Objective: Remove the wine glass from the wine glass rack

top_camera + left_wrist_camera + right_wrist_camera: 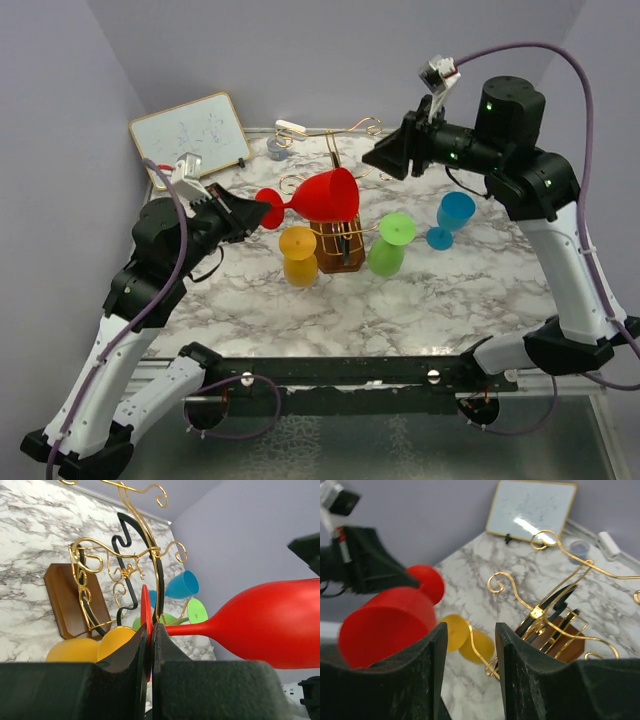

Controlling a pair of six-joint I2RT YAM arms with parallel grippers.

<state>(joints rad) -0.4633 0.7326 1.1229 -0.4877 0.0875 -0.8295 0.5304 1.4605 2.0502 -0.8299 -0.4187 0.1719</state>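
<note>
The red wine glass [322,197] lies on its side in the air, above the gold wire rack [340,240] with its brown block base. My left gripper [258,212] is shut on the glass's round foot [145,625], with the stem and bowl [272,625] pointing right. In the left wrist view the rack [125,570] stands behind the foot. My right gripper [385,155] is open and empty, raised over the far side of the rack; its view shows the red glass [387,625] at left and the rack's scrolls [555,605] at right.
A yellow glass [298,256] and a green glass [388,243] hang upside down from the rack, and a blue glass [450,220] stands upright on the marble table [400,310]. A whiteboard [190,135] leans at the back left. A white object [290,128] lies at the back.
</note>
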